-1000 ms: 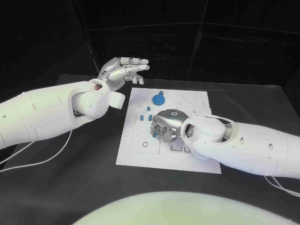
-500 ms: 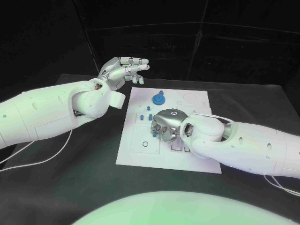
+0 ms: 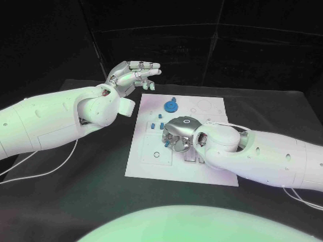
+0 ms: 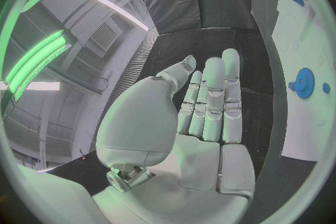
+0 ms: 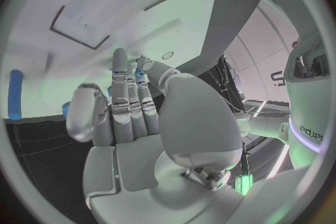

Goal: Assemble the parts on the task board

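Very little is changing. The right hand [image 3: 180, 135] is holding still over the middle of the board [image 3: 151, 164], fingers curled down at the small blue parts [image 3: 158, 125]. The left hand [image 3: 132, 75] is hanging still a shade beyond the far corner.

White board, blue parts, silver hands on black

The task board [image 3: 148, 166] is plain white on the black table [image 3: 82, 191]. At its 12 o'clock end sits a bright blue gear [image 3: 171, 106]; small blue pegs [image 3: 156, 125] dot its middle. Both the left hand [image 3: 132, 75] and right hand [image 3: 179, 135] are silver, on white arms.
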